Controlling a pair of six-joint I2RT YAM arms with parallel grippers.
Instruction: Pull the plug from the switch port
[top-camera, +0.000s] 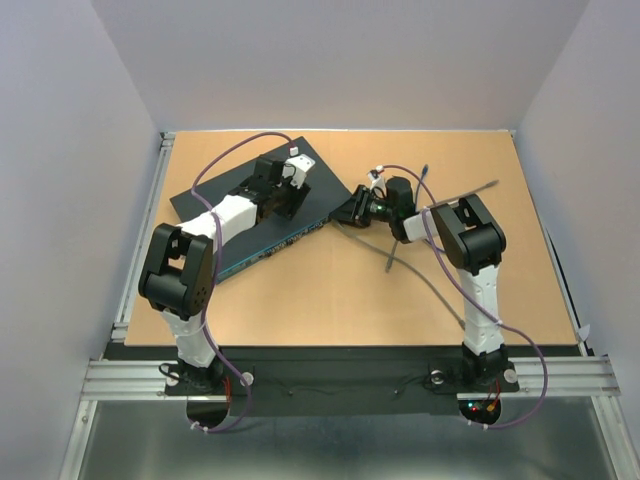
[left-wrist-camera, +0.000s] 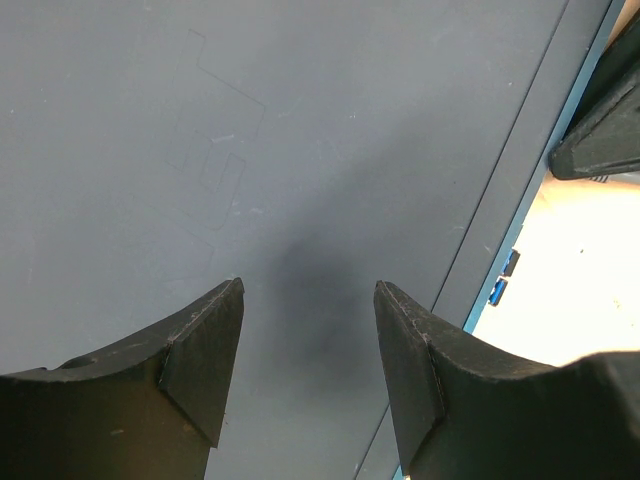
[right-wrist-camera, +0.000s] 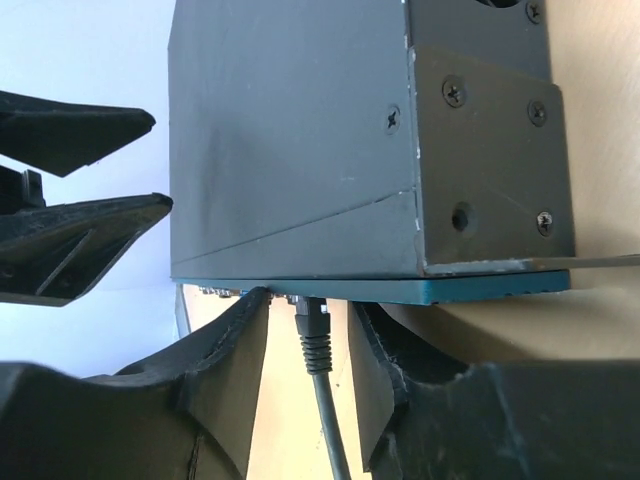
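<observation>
The switch (top-camera: 250, 215) is a flat dark box lying at an angle on the left half of the table, its bluish port edge (top-camera: 280, 245) facing front-right. My left gripper (top-camera: 292, 182) is open and empty over the switch's top (left-wrist-camera: 300, 130), fingertips close to the surface. My right gripper (top-camera: 352, 208) is open at the right end of the port edge. In the right wrist view the dark plug (right-wrist-camera: 312, 325) sits in a port under the switch (right-wrist-camera: 290, 150), between my open fingers (right-wrist-camera: 235, 350) with a gap on each side. Its grey cable (right-wrist-camera: 330, 430) runs back toward the wrist.
The grey cable (top-camera: 392, 252) trails over the tan table (top-camera: 330, 300) to the right, past the right arm. The left gripper's fingers (right-wrist-camera: 80, 225) show at the left of the right wrist view. Purple arm cables (top-camera: 225, 160) loop above the switch. White walls enclose the table.
</observation>
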